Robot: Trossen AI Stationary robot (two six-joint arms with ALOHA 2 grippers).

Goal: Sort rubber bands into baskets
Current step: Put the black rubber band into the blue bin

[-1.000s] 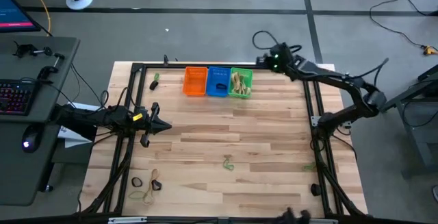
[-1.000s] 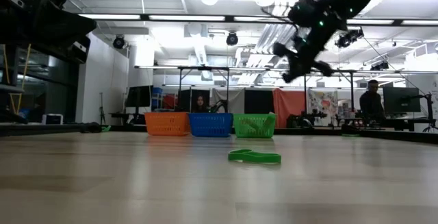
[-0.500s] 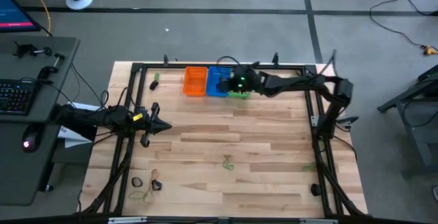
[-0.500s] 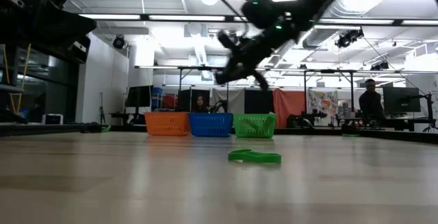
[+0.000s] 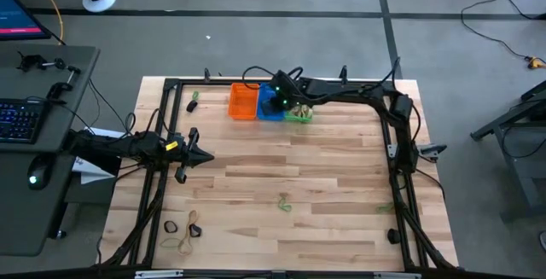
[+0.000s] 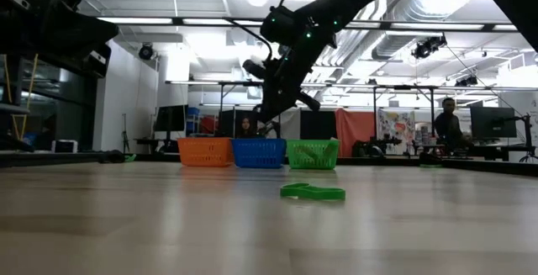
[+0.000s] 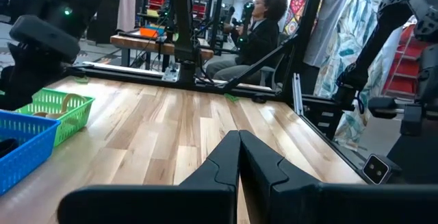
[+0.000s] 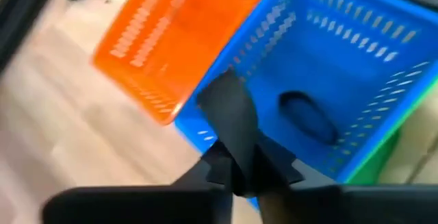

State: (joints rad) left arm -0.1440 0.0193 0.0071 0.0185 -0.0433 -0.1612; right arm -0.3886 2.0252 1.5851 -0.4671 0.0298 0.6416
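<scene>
Where baskets [image 5: 270, 101] stand, overhanging right gripper [image 5: 275, 98]

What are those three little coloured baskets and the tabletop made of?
The orange basket, blue basket and green basket look like moulded plastic: bright uniform colour, thin walls pierced with rows of slots. The table appears to be light wood planks, with visible grain, seams and a slight sheen.

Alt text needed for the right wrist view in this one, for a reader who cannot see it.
The right gripper, its dark fingers nearly together, hangs over the blue basket, where a dark rubber band lies on the floor. The orange basket stands beside it on the wooden table, and a green basket's edge shows on the other side.
</scene>
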